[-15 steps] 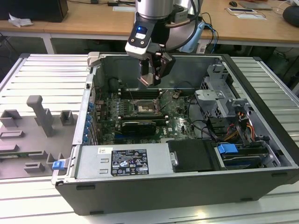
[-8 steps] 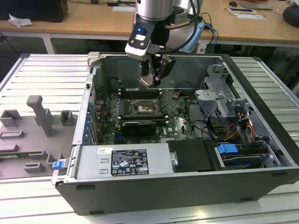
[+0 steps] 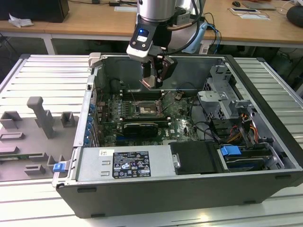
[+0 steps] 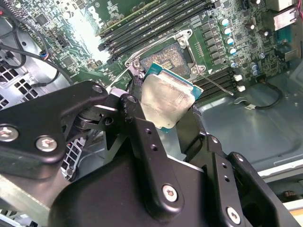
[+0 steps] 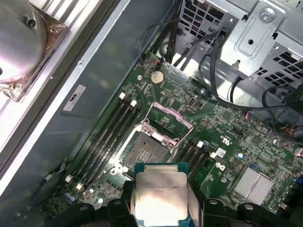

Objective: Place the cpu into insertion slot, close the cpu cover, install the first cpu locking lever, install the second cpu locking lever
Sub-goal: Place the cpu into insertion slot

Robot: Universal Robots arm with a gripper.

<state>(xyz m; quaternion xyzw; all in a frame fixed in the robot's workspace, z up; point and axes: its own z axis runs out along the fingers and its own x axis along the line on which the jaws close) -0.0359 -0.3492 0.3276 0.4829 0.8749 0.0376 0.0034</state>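
Observation:
My gripper (image 3: 155,78) hangs inside the open computer case, shut on the cpu (image 3: 149,82), a small square chip with a silver-grey top. Both wrist views show the cpu (image 4: 168,101) (image 5: 158,196) clamped by its edges between the black fingers (image 5: 120,208), tilted and in the air above the green board. The insertion slot (image 5: 144,151) (image 4: 163,59) (image 3: 144,110) lies bare below and slightly ahead of the chip, its dark contact field exposed. The cpu cover (image 5: 173,113) stands flipped up at the slot's right edge. A thin locking lever (image 4: 215,82) sticks out loose beside the socket.
Long black memory slots (image 5: 106,137) flank the socket. A metal drive cage (image 3: 220,97) with cables (image 3: 203,127) fills the exterior view's right of the case, and the power supply (image 3: 125,163) lies along the front. Grey fixtures (image 3: 40,118) stand on the table at the left.

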